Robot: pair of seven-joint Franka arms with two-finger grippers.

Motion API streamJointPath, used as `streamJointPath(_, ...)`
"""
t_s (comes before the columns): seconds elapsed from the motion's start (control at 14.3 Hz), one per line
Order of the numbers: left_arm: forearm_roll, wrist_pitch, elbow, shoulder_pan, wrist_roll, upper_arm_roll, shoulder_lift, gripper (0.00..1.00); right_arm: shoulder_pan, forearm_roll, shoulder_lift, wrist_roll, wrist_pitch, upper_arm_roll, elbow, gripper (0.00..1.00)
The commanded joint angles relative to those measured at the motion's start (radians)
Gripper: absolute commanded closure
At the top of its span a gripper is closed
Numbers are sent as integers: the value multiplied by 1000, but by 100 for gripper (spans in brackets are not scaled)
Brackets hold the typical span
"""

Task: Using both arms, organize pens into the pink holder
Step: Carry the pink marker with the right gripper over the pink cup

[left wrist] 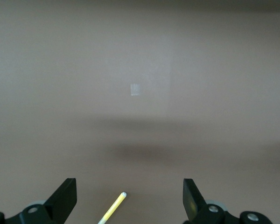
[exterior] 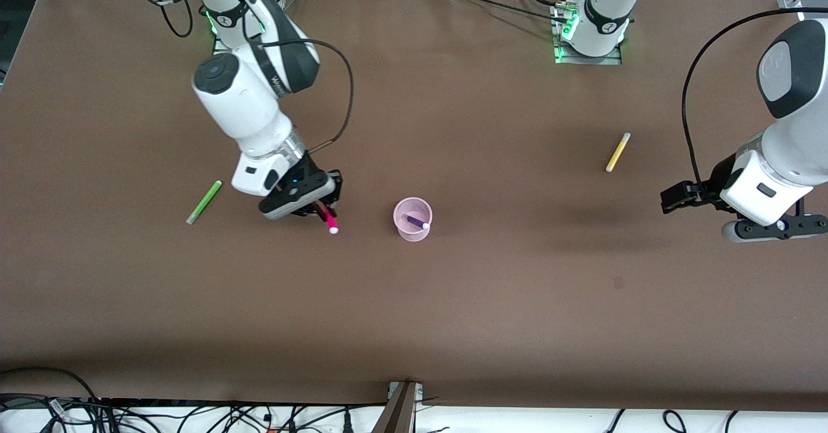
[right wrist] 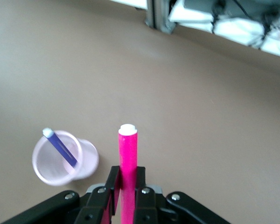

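Beside pink holder [exterior: 413, 220], right pincer [exterior: 321, 208] tilted

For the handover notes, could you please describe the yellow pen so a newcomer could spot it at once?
Start at the pink holder in the middle of the table, then look toward the left arm's end. The yellow pen lies there alone, farther from the front camera than the holder: the only yellow one.

front cam high, facing the bases, whole table [exterior: 453, 303]. wrist cams look down past their fingers — right shares the pink holder [right wrist: 60, 158], left the yellow pen [left wrist: 113, 209].
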Motion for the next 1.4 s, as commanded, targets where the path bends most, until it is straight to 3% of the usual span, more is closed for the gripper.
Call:
streamJointPath(0.0,-19,97,-163,22,74,-11,-106,0,65,-102,149,123,7,-6,190,100)
streamJointPath(0.21,-19,128,-214,39,169,-12,-129,0,146,-223,285,298,7,-19,353,100)
streamJointPath(0.35,-19,127,-207,48,175,-11,-118,0,209,-292,322,416,8,-67,373,100)
streamJointPath(0.63,-19,130,-187,48,175,-11,-92,0,308,-298,352,488,14,-155,373,100)
streamJointPath(1.19,-19,131,-185,46,174,-11,-84,0,403,-320,404,547,88,-241,364,100)
streamJointPath(1.33,-20,131,-185,46,174,-11,-84,0,403,-323,404,547,102,-241,353,91)
